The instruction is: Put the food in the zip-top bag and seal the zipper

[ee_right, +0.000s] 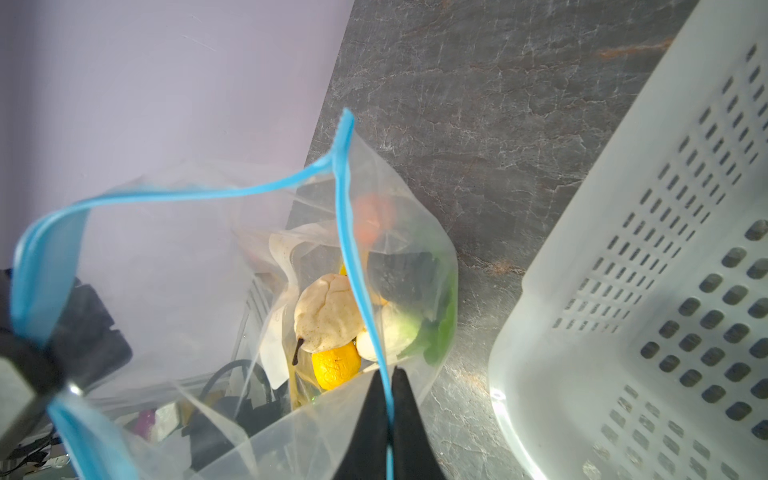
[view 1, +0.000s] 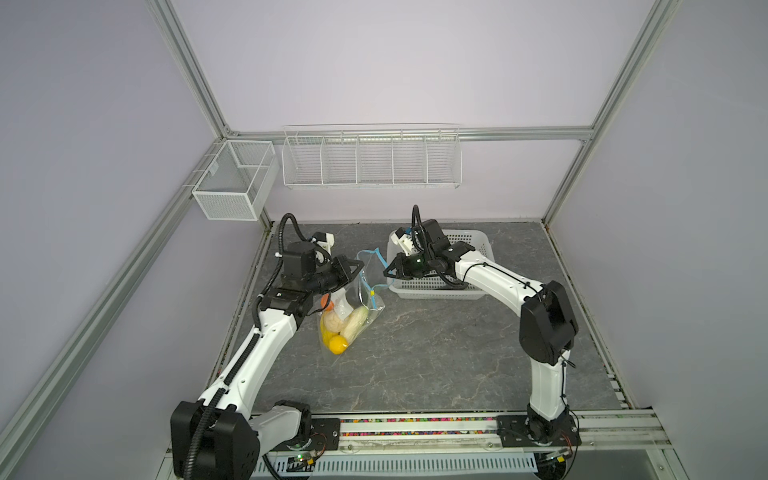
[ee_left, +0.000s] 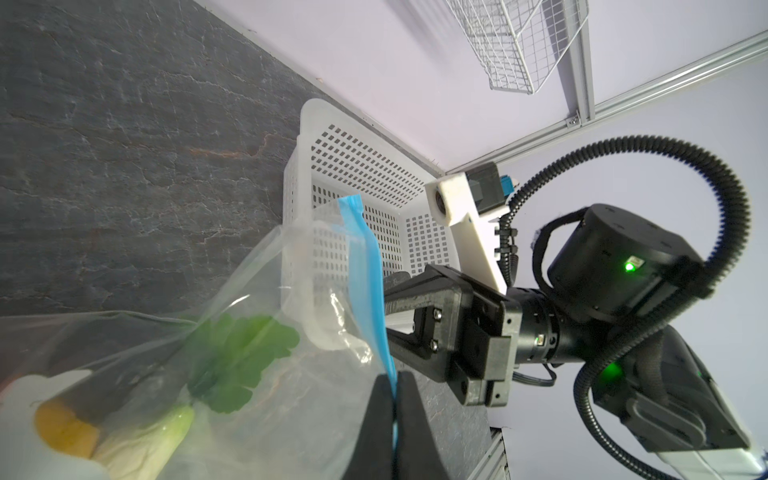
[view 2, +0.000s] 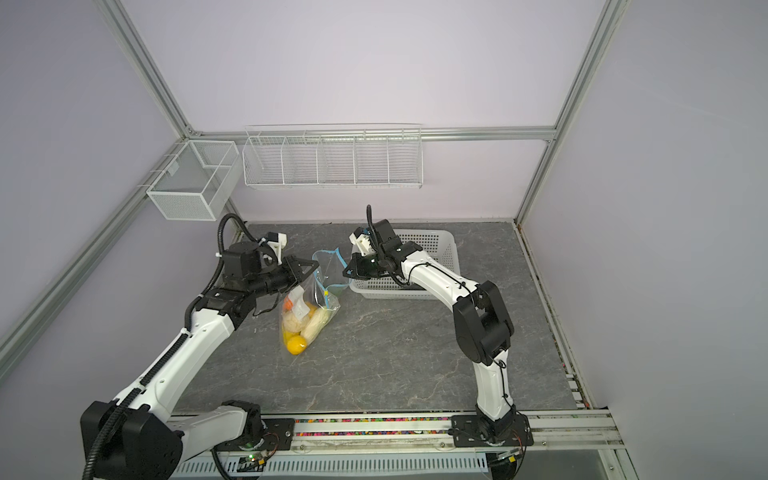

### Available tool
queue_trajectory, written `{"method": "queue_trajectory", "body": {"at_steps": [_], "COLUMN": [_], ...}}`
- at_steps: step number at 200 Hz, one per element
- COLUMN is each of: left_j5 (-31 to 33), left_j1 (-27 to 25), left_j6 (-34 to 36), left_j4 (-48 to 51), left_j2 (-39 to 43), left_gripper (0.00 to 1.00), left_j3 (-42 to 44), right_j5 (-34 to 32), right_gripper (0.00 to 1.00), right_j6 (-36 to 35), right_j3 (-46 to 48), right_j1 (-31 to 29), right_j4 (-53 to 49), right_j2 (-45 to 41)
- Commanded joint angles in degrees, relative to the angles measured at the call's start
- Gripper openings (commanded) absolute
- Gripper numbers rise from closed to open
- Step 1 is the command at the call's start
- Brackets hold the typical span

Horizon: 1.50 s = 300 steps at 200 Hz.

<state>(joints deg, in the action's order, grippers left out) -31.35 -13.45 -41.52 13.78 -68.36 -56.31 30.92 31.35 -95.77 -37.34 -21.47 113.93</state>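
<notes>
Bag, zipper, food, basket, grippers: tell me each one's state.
zip-top bag, held up by its mouth between both grippers
zipper, open, mouth spread wide
food, inside the bag, at its bottom
left gripper, shut on the zipper
right gripper, shut on the zipper
basket, upright, not held

The grey stone-look table (view 1: 436,365) carries a white perforated basket (view 1: 436,293) (toward its back edge); the zip-top bag (view 1: 353,328) rests its full end nearer the left edge.
</notes>
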Motion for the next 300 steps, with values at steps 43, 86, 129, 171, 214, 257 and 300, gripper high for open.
{"method": "queue_trajectory", "body": {"at_steps": [43, 86, 129, 171, 214, 257, 300], "left_j5": [0.2, 0.5, -0.3, -1.7, -0.7, -0.9, -2.1], "left_j1": [7.0, 7.8, 7.9, 7.9, 7.9, 7.9, 7.9], "left_j6": [-0.2, 3.8, 3.2, 2.4, 4.5, 6.3, 4.7], "left_j4": [0.1, 5.0, 4.6, 3.4, 6.1, 9.0, 7.0], "left_j2": [-6.0, -9.7, -7.8, -3.5, -0.8, -2.6, -2.2], "left_gripper": [0.00, 0.00, 0.00, 0.00, 0.00, 0.00, 0.00], "left_j3": [-9.5, -18.1, -17.0, -10.3, -10.4, -14.0, -12.9], "right_j5": [-0.9, -1.2, -0.3, 0.6, 2.0, 3.3, 4.0], "right_gripper": [0.07, 0.07, 0.07, 0.07, 0.07, 0.07, 0.07], "right_j6": [4.4, 2.8, 3.7, 4.4, 5.3, 6.7, 6.8], "right_j3": [-1.4, -10.0, -10.0, -7.8, -9.3, -9.6, -8.0], "right_j1": [-1.3, -1.4, -2.3, -3.7, -4.7, -5.7, -6.1], "right_j4": [9.9, 6.1, 6.4, 7.3, 7.1, 8.6, 9.2], "right_j2": [-1.2, 2.1, 3.5, 4.3, 6.2, 7.1, 5.8]}}
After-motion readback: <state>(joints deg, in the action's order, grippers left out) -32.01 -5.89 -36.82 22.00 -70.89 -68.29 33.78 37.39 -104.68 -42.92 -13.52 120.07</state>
